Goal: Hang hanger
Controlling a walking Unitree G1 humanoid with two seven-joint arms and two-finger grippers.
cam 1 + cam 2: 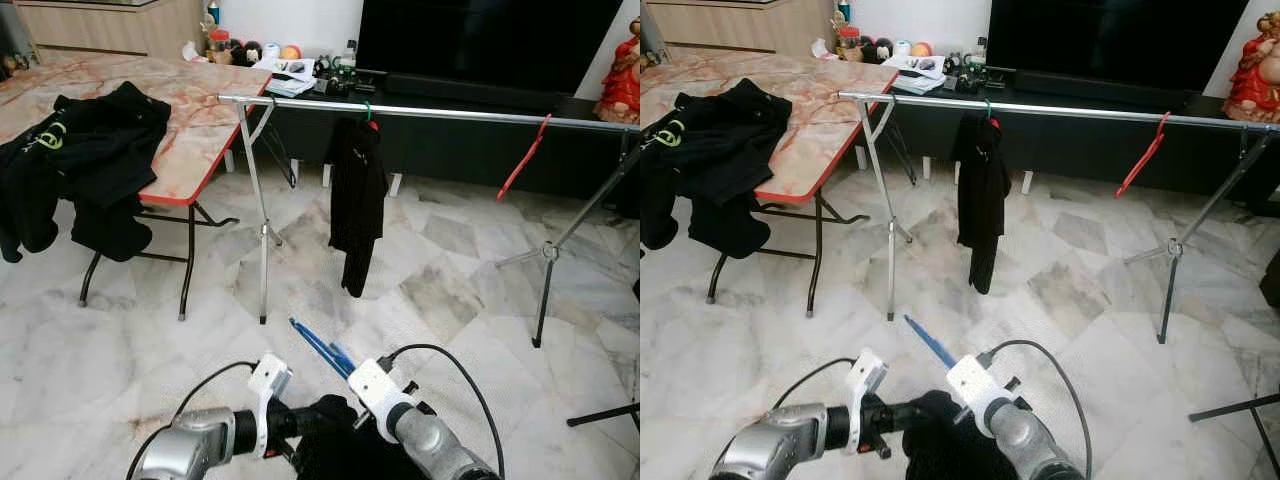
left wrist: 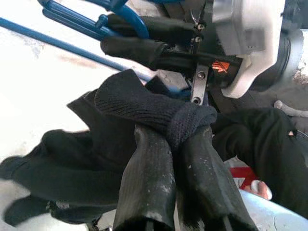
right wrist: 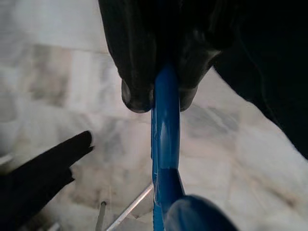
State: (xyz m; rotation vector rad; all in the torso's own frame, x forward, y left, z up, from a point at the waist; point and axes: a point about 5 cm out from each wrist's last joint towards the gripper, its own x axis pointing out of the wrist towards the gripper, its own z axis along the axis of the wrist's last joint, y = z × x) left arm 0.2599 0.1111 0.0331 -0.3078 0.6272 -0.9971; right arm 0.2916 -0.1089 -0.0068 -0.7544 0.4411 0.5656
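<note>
The right gripper [image 3: 154, 98] is clamped on a blue hanger [image 3: 166, 159], its two black fingers [image 3: 132, 57] pressed to either side of the blue bar; in the head views this hanger [image 1: 322, 347] sticks up and away from between the two wrists, low at the near edge of the scene. Just beside it, the left gripper [image 2: 180, 130] pinches a dark knitted garment [image 2: 96, 159], a fold of the cloth wrapped over and squeezed between its fingers [image 2: 149, 178], with the rest bunched below the hanger. Beyond the arms lies a pale marble floor [image 1: 420, 290], and across it stands a silver clothes rail [image 1: 430, 112] on tripod legs. A black garment [image 1: 355, 200] hangs from the rail near its middle on a green hook, and a red hanger [image 1: 522, 160] hangs bare farther right. To the far left is a folding table [image 1: 200, 120] with a marbled top and red edge, with black clothing [image 1: 85, 150] draped over its near corner. Behind the rail sits a dark television [image 1: 480, 40] on a low black cabinet.
</note>
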